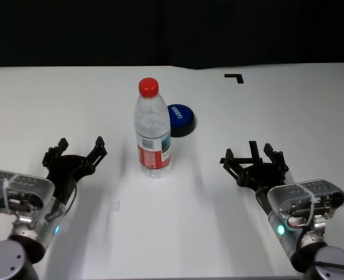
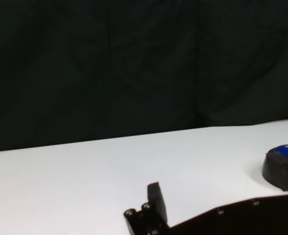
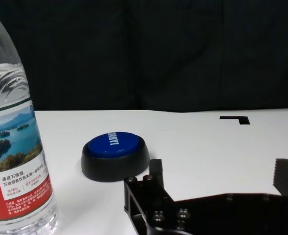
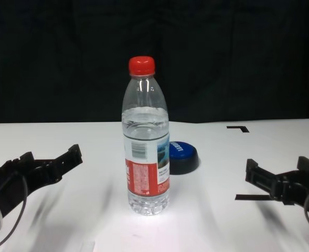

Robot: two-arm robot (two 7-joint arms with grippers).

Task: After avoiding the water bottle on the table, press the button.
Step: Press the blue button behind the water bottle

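The water bottle stands upright mid-table, clear with a red cap; it also shows in the chest view and the right wrist view. The blue button sits just behind it to the right, apart from it, and shows in the chest view, the right wrist view and the left wrist view. My left gripper is open and empty, left of the bottle and nearer me. My right gripper is open and empty, right of the bottle and nearer me than the button.
The white table stretches wide around both arms. A black L-shaped tape mark lies at the far right, behind the button. A dark curtain backs the far edge.
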